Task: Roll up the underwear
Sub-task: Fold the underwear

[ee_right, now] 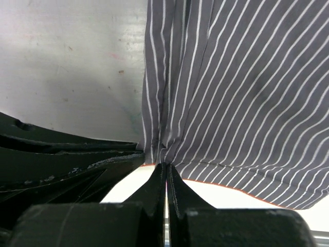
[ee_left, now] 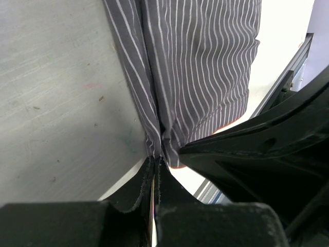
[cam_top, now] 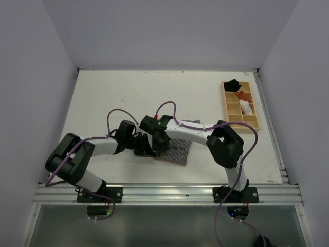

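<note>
two grippers meet at the 9 o'clock edge of the underwear [cam_top: 178,150], which lies on the white table [cam_top: 128,92] a little toward 6 o'clock from its middle, between the two arms. the left gripper [cam_top: 146,149] reaches in from 8 o'clock and the right gripper [cam_top: 160,146] from 3 o'clock, the two touching or nearly so.

in the left wrist view the left gripper [ee_left: 156,163] has its jaws pressed together on a gathered corner of the striped underwear [ee_left: 200,67], and the cloth fans out toward 12 o'clock in folds. the right wrist view shows the same: the right gripper [ee_right: 165,171] is pinched tight on the hem of the underwear [ee_right: 247,92], where a thin orange-red edge [ee_right: 226,186] runs toward 4 o'clock.

a wooden tray [cam_top: 224,103] sits at 2 o'clock from the cloth, well apart, holding a black bundle [cam_top: 232,84], an orange bundle [cam_top: 242,95] and a white bundle [cam_top: 247,108] in separate compartments.
</note>
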